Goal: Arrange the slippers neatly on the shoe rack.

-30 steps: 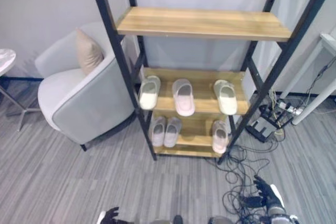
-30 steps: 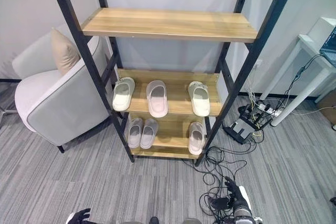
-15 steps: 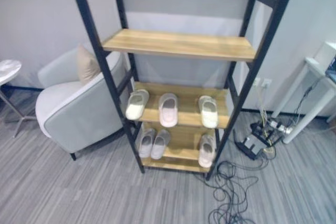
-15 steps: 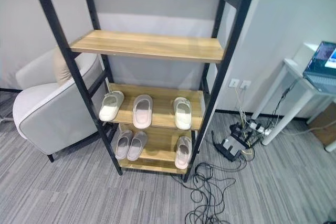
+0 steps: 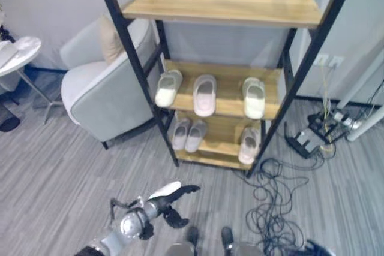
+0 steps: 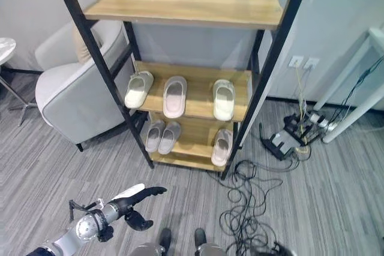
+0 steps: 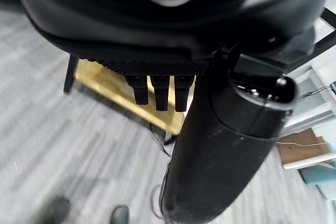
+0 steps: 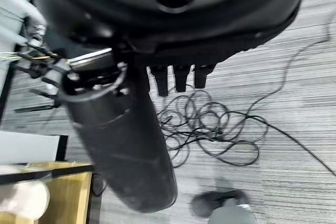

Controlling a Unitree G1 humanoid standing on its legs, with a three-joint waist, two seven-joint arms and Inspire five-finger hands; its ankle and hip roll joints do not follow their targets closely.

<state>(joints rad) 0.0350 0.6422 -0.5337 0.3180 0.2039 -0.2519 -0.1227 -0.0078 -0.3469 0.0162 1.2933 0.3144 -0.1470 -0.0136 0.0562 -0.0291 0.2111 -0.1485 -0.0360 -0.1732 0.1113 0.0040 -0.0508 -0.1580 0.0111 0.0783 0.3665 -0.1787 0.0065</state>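
Grey plank flooring (image 5: 54, 184) and a pale wall are framing the scene, with a grey armchair (image 5: 105, 97) standing just beside a tall shoe rack (image 5: 219, 82) of black uprights and wooden shelves. A tangle of cables (image 5: 270, 199) is lying on the floor near the rack's right foot.

Slippers are resting on the two lowest shelves. On the middle shelf, a cream slipper (image 5: 168, 88) is sitting at the left and angled outward, a pinkish slipper (image 5: 204, 95) is lying in the middle, and a second cream slipper (image 5: 254, 98) is lying at the right. On the bottom shelf, a grey pair (image 5: 188, 134) is lying side by side at the left, and a single pale slipper (image 5: 248, 144) is lying at the right. All look soft, open-backed and light.

The left robot hand (image 5: 174, 199) is reaching forward low over the floor, fingers straight and released, grasping nothing. The right robot hand (image 8: 181, 80) is hanging above the cables, likewise released and empty.

Judged from this layout, doing the step well is requiring a closer approach to the rack, then straightening the angled cream slipper and bringing matching slippers together.
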